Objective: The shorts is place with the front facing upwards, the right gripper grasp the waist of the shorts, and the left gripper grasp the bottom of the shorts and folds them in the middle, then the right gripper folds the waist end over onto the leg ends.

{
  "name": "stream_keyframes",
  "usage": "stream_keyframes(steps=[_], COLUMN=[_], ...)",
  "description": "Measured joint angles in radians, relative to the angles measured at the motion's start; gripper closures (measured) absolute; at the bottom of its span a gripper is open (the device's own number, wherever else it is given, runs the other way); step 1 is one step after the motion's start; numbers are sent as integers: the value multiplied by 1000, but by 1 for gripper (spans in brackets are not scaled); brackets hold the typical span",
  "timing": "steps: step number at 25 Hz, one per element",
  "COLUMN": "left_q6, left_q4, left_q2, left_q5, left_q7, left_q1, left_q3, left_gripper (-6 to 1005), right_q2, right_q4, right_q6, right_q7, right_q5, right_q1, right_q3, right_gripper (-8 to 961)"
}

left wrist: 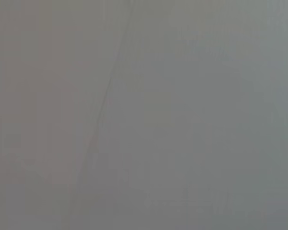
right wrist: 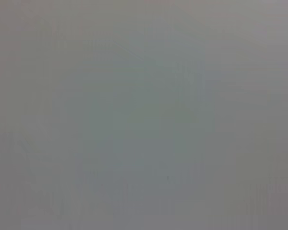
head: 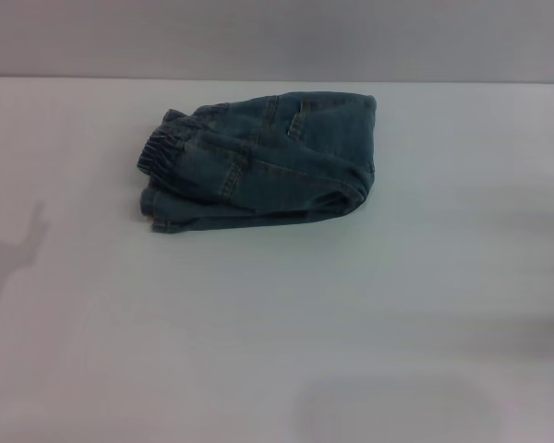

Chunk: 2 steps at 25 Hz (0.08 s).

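The blue-green denim shorts (head: 258,161) lie folded into a compact bundle on the white table (head: 277,314), toward its far side and a little left of centre. Their gathered elastic waist (head: 157,150) sits at the bundle's left end, on top of the layers beneath it. The leg ends are not distinguishable in the bundle. Neither gripper appears in the head view. Both wrist views show only a plain grey surface, with no fingers and no shorts.
The table's far edge (head: 277,79) meets a grey wall just behind the shorts. A faint arm-shaped shadow (head: 9,258) falls on the tabletop at the left.
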Motion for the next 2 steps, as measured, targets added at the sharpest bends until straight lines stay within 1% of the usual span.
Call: stream_keyframes(steps=[2], left_q6=[0], left_q4=[-2], left_q2=[0], left_q5=[4], left_q7=[-13], left_q1=[0], left_q3=[0], left_gripper=[202], right_q2=[0], right_q4=[9], right_q6=[0], right_q7=[-1], right_q5=[1], right_q1=[3], right_q3=[0], right_gripper=[162])
